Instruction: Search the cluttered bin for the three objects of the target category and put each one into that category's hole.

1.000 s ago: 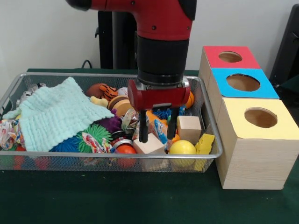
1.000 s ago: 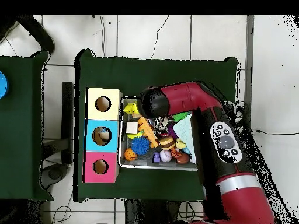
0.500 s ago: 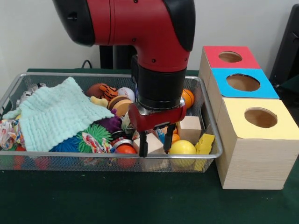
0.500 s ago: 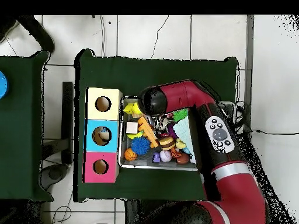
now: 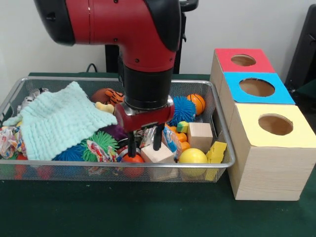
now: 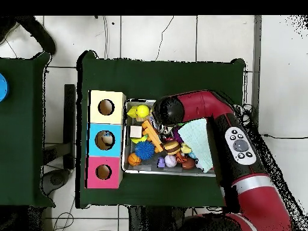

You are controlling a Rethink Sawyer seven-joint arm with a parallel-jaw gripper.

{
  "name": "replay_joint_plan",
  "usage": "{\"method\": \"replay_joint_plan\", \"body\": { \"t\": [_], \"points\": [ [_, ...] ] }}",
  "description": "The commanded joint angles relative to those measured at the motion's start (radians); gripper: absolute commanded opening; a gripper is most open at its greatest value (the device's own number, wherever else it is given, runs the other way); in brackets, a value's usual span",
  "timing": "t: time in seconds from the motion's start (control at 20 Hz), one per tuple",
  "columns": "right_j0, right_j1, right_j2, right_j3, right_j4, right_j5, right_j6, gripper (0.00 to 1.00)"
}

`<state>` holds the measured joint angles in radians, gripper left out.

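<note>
The wire-mesh bin (image 5: 74, 163) is full of toys; it also shows in the overhead view (image 6: 163, 171). My gripper (image 5: 144, 143) hangs low inside it, near the front rim, fingers apart. One fingertip (image 5: 132, 147) is by an orange ball, the other (image 5: 157, 141) is above a pale wooden block (image 5: 159, 154). A crinkled whitish wrapper (image 5: 146, 136) shows between the fingers. A wrapper with blue-and-white print (image 5: 172, 141) lies just right of them. The red-topped box's hole (image 5: 243, 60) is far right at the back and also shows in the overhead view (image 6: 103, 172).
A mint-green knitted cloth (image 5: 61, 121) covers the bin's left part. A yellow ball (image 5: 192, 156), a wooden cube (image 5: 200, 136), a blue spiky ball (image 5: 182, 108) and an orange ball (image 5: 197, 102) lie to the right. The blue-topped box (image 5: 256, 87) and the yellow-topped box (image 5: 275, 124) stand beside the bin.
My arm and gripper have moved to the picture's left in the front view, along the bin's front. The blue spiky ball and the orange ball now show behind them.
</note>
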<state>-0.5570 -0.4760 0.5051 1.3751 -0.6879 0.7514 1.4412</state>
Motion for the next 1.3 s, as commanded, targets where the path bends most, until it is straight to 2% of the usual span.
{"method": "replay_joint_plan", "body": {
  "t": [0.05, 0.3, 0.85, 1.3],
  "points": [
    [-0.046, -0.115, 0.059, 0.143, -0.001, 0.081, -0.275, 1.00],
    [-0.049, -0.174, 0.073, 0.174, 0.036, 0.135, -0.254, 1.00],
    [-0.076, -0.090, 0.106, 0.226, 0.052, 0.025, -0.172, 1.00],
    [-0.070, -0.067, 0.097, 0.247, 0.026, -0.038, -0.109, 1.00]
  ]
}}
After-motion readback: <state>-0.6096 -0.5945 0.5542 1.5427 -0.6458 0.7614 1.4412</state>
